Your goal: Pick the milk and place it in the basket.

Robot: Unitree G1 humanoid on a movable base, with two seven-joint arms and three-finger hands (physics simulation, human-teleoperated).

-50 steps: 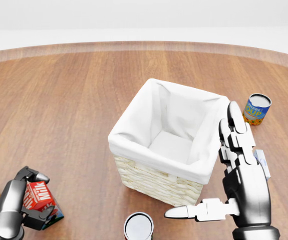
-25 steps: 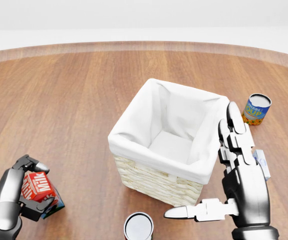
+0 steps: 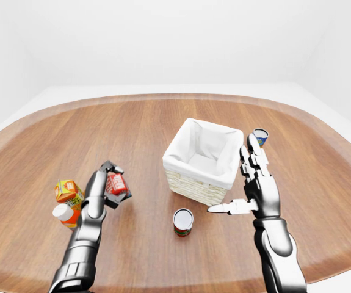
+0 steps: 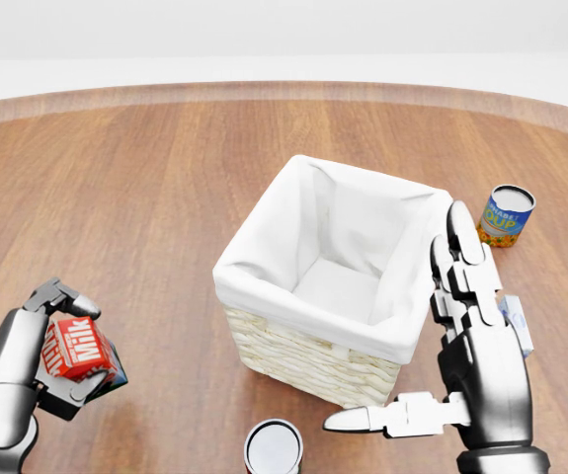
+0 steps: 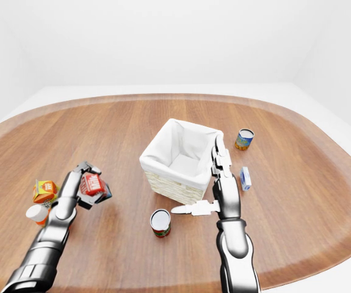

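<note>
The red milk carton (image 4: 72, 355) is being gripped in the closed fingers of the left hand (image 4: 41, 360), clear of the wooden table (image 4: 145, 188), at the head view's lower left, well apart from the white-lined wicker basket (image 4: 328, 281). The right hand (image 4: 471, 336) is being held upright just right of the basket, fingers held close together, thumb pointing left, nothing being grasped.

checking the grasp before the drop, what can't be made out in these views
- Milk underside: head view, hidden by the left hand.
- Small blue carton: head view, mostly hidden behind the right hand; label too small in the right-eye view.
- Basket floor near corner: hidden by its own wall.
</note>
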